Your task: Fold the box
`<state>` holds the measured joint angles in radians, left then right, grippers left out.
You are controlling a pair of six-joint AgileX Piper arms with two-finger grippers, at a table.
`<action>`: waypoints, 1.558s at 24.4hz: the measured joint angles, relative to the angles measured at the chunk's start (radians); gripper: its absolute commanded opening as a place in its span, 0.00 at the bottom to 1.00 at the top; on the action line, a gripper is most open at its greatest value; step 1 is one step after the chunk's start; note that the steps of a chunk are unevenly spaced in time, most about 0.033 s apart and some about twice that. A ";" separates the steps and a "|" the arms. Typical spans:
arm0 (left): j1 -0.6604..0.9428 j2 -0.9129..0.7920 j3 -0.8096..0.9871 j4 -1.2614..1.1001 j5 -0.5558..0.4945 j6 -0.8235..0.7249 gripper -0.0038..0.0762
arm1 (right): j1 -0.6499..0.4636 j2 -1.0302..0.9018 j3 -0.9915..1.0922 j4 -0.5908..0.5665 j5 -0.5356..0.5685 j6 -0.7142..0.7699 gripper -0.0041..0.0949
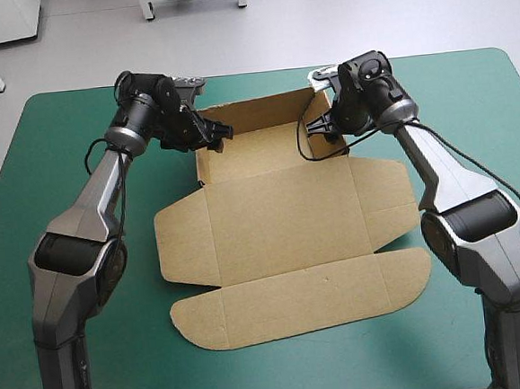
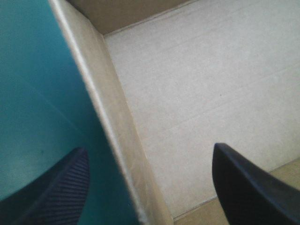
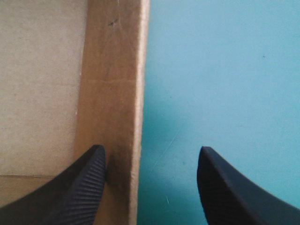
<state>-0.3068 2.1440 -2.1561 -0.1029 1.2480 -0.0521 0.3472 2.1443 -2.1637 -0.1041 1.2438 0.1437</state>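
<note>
While its near flaps and lid lie flat on the counter (image 1: 51, 175), the box (image 1: 289, 219) at its middle has its far walls raised. The left tool (image 2: 149, 149) stands wide astride the left wall; the right tool (image 3: 150, 149), equally wide, straddles the right wall.

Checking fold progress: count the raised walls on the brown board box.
3: the far wall, the left wall straddled by the left gripper, the right wall straddled by the right gripper.

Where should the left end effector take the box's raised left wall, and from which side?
Grip the left wall at its free top edge, from above: it stands upright and thin, so one finger goes inside the box, one outside. The open left end effector straddles it.
</note>
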 measured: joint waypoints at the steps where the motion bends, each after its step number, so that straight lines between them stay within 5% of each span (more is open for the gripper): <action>1: 0.002 -0.010 -0.002 0.001 0.000 0.008 0.71 | 0.000 -0.005 -0.004 0.001 0.001 -0.003 0.59; 17: 0.007 -0.285 0.048 -0.162 0.001 0.205 0.71 | -0.004 -0.155 -0.061 0.058 0.003 -0.045 0.59; 21: 0.007 -0.446 0.289 -0.294 -0.044 0.302 0.71 | -0.004 -0.207 -0.061 0.092 0.003 -0.071 0.58; 29: 0.007 -1.031 1.068 -0.350 -0.477 0.354 0.71 | -0.004 -0.326 0.018 0.122 0.003 -0.107 0.56; 38: 0.007 -1.374 1.453 -0.406 -0.659 0.400 0.71 | 0.004 -0.482 0.298 0.163 -0.086 -0.116 0.55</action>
<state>-0.2999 0.7704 -0.7028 -0.5092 0.5887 0.3479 0.3510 1.6628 -1.8662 0.0592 1.1581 0.0278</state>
